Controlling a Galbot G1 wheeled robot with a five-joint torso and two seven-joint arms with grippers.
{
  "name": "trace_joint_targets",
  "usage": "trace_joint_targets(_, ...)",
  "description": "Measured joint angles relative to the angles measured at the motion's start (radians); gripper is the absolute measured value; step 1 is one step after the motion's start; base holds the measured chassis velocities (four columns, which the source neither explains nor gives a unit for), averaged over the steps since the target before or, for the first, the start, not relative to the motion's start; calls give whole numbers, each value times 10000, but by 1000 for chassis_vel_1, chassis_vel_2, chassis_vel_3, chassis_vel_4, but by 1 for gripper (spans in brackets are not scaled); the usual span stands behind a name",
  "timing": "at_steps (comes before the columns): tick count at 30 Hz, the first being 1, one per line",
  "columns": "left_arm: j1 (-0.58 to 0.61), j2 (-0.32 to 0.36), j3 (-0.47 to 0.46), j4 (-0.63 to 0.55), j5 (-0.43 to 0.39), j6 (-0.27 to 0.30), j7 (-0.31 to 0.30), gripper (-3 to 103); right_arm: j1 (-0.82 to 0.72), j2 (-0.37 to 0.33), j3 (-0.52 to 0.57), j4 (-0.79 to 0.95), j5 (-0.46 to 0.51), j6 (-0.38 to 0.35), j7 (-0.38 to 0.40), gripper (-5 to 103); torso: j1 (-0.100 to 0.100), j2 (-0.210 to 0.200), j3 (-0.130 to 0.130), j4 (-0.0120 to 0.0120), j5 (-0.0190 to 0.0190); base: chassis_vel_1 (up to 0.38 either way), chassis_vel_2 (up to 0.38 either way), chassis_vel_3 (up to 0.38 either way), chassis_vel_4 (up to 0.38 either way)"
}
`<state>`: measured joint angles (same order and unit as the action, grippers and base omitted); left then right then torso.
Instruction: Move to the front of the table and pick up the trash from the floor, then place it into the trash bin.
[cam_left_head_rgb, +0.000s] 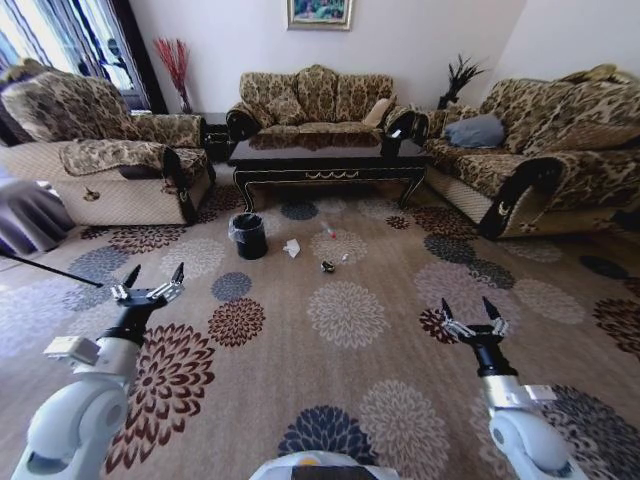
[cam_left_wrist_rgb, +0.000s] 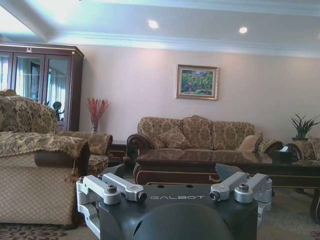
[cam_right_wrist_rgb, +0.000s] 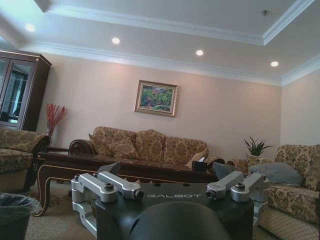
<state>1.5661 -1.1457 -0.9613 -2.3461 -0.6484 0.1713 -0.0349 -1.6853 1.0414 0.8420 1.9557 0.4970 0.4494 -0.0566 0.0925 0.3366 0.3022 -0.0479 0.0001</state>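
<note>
Litter is lying on the flowered carpet before the coffee table's front edge: a crumpled tissue, a red-capped bottle, a dark wrapper. The black trash bin is standing just beside them. The left gripper and right gripper are held up high, fingers apart, holding nothing. Judging by this, the approach is underway; closing in comes next.
</note>
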Motion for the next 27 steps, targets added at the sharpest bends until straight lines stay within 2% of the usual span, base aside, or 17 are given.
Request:
trace_joint_targets(7, 257, -257, -37, -665, -87, 38, -19, 100, -119, -220, 176, 371, 17, 17, -95, 100, -70, -284, -217, -1, 0, 0, 0, 0, 0)
trace_joint_targets(19, 1206, -692, 1, -1533, 300, 6, -67, 100, -345, -91, 138, 355, -45, 199, -146, 100, -237, -775, -541, 0, 1, 0, 0, 0, 0)
trace_joint_targets(27, 1440, -903, 158, -1511, 718, -110, -46, 100, -523, 158, 90, 424, -139, 298, -174, 100, -302, -1081, -780, -1, 0, 0, 0, 0, 0)
